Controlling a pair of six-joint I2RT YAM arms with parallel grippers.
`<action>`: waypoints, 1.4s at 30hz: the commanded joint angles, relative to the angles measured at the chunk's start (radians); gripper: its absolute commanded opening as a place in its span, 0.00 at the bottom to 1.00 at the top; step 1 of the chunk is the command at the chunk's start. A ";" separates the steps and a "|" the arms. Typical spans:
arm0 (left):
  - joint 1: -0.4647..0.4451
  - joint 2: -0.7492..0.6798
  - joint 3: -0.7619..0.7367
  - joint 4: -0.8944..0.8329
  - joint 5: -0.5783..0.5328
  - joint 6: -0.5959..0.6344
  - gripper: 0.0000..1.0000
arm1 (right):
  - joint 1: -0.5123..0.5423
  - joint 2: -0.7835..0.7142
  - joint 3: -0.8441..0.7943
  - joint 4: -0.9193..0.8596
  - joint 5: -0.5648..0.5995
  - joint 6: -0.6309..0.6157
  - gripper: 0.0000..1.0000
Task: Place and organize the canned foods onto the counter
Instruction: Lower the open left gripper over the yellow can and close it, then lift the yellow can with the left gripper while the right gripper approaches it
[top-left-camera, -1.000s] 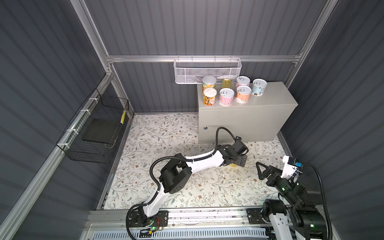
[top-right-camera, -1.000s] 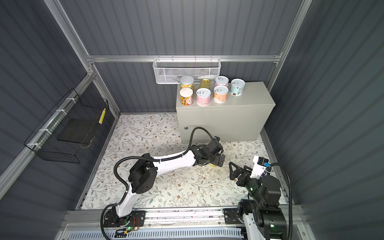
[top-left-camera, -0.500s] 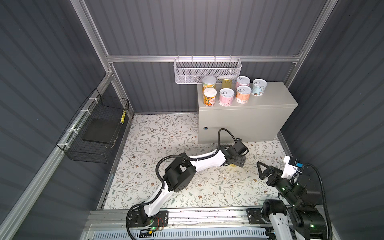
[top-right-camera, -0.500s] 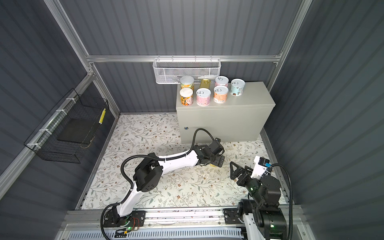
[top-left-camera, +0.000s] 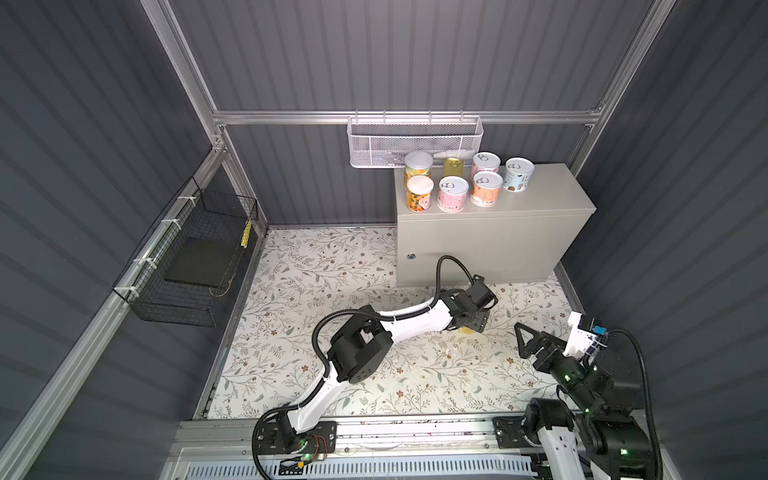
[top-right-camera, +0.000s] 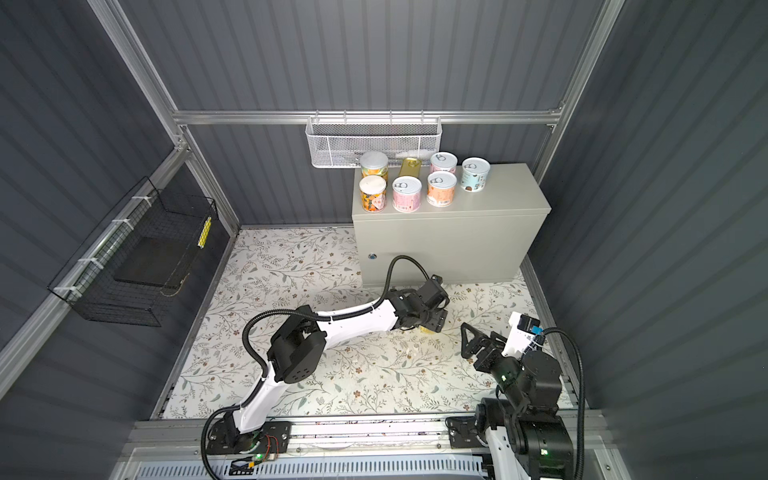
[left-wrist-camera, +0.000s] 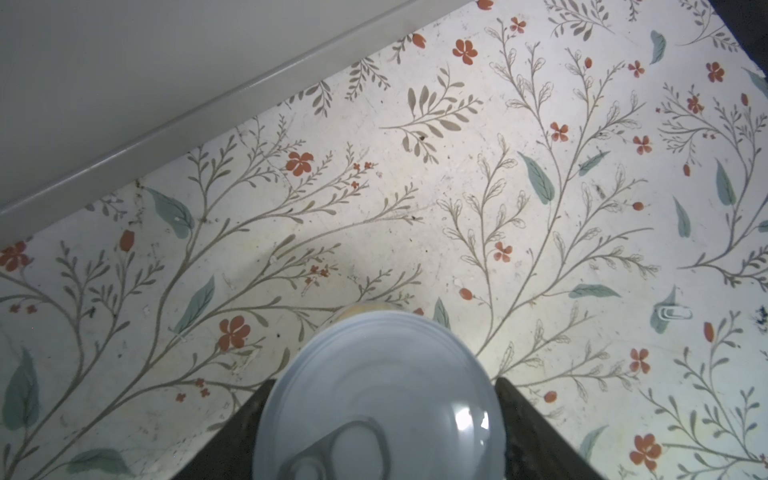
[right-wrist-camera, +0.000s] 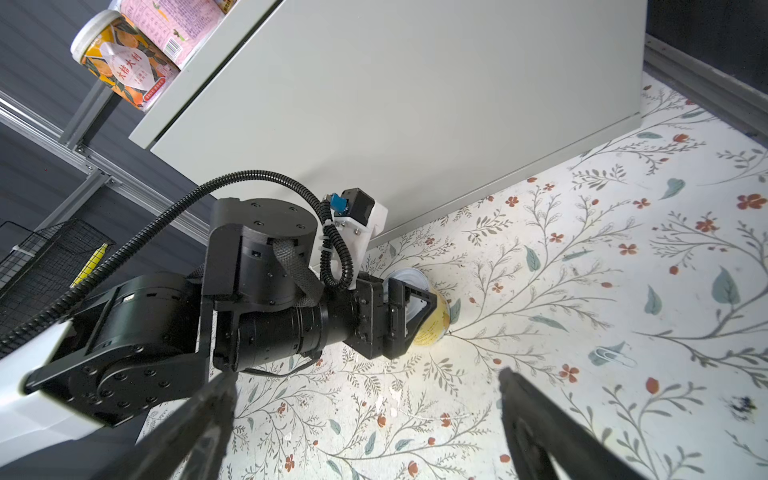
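Observation:
A yellow-labelled can (right-wrist-camera: 432, 328) with a silvery pull-tab top (left-wrist-camera: 380, 399) stands upright on the floral floor just in front of the counter (top-left-camera: 548, 191). My left gripper (top-left-camera: 469, 328) reaches down over it, and its dark fingers (left-wrist-camera: 519, 407) press on both sides of the can. In both top views only a yellow sliver of this can (top-right-camera: 428, 329) shows under the gripper. Several cans (top-left-camera: 453, 194) and a flat gold tin (top-left-camera: 454, 166) stand in two rows on the left half of the counter top. My right gripper (top-left-camera: 524, 340) hovers open and empty to the right.
A white mesh basket (top-left-camera: 415, 141) hangs on the back rail behind the counter. A black wire basket (top-left-camera: 191, 257) is fixed to the left wall. A paper clip (left-wrist-camera: 673, 312) lies on the floor near the can. The counter's front foot (left-wrist-camera: 166, 137) runs close by.
The left gripper's fingers have come together onto the yellow can, and the left arm's elbow has shifted right. The right arm has not moved.

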 joint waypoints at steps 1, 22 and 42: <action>0.007 -0.002 0.003 -0.003 0.002 0.016 0.60 | 0.005 0.005 0.002 -0.004 -0.034 -0.010 0.99; 0.135 -0.463 -0.450 0.079 0.045 -0.035 0.50 | 0.085 0.274 0.156 0.085 -0.222 -0.033 0.99; 0.196 -0.630 -0.572 -0.032 0.077 -0.007 0.50 | 0.732 0.473 0.063 0.310 0.289 -0.044 0.99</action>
